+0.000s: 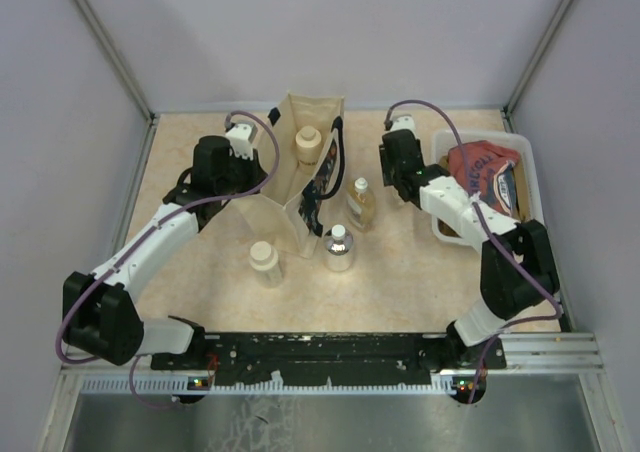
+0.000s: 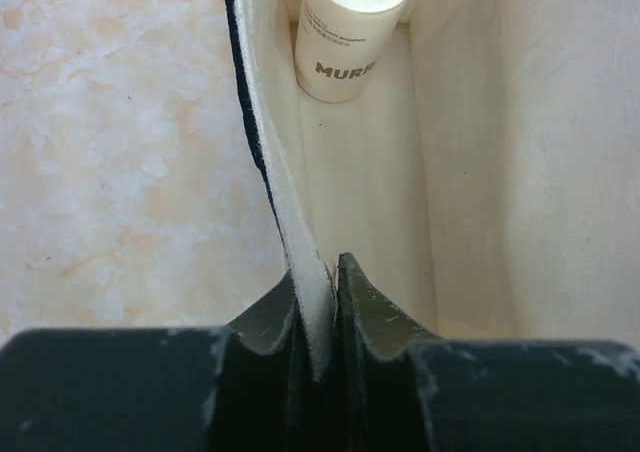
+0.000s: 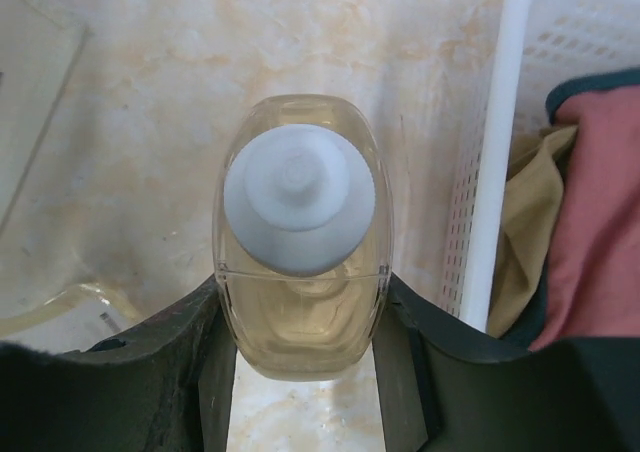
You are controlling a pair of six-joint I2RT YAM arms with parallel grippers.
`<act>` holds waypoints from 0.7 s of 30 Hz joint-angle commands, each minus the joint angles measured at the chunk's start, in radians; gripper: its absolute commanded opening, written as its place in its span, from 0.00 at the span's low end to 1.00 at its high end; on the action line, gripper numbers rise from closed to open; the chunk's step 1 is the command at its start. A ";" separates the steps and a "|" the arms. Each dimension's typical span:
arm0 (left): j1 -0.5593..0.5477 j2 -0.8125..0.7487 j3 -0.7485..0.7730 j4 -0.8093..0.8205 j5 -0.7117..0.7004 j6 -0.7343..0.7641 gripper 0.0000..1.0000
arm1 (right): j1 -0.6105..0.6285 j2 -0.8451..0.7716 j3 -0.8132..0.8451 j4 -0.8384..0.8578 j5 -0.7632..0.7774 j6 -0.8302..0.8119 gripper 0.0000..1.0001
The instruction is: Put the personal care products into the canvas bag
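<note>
The canvas bag (image 1: 290, 210) stands open at the table's middle, with a cream jar (image 1: 308, 140) inside; the left wrist view shows that jar (image 2: 350, 32) deep in the bag (image 2: 480, 172). My left gripper (image 1: 266, 175) is shut on the bag's left wall edge (image 2: 318, 272). My right gripper (image 1: 400, 170) is shut on a slim amber bottle (image 3: 298, 197) with a white cap; the arm hides this bottle in the top view. A second amber bottle (image 1: 361, 204), a round clear bottle (image 1: 338, 250) and another cream jar (image 1: 264, 262) stand on the table beside the bag.
A white plastic tub (image 1: 530, 157) holding a red shirt (image 1: 485, 172) stands at the right, close to my right gripper; its perforated wall (image 3: 495, 172) shows right of the held bottle. Grey walls enclose the table.
</note>
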 commanded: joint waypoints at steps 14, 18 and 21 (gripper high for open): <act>0.001 0.005 0.009 -0.027 0.032 -0.023 0.00 | 0.187 -0.139 0.512 0.225 -0.242 -0.194 0.00; 0.000 0.005 0.006 -0.017 0.046 -0.027 0.00 | 0.221 -0.109 0.500 0.331 -0.301 -0.218 0.00; 0.001 0.005 0.007 -0.014 0.053 -0.028 0.00 | 0.271 -0.088 0.470 0.405 -0.320 -0.259 0.00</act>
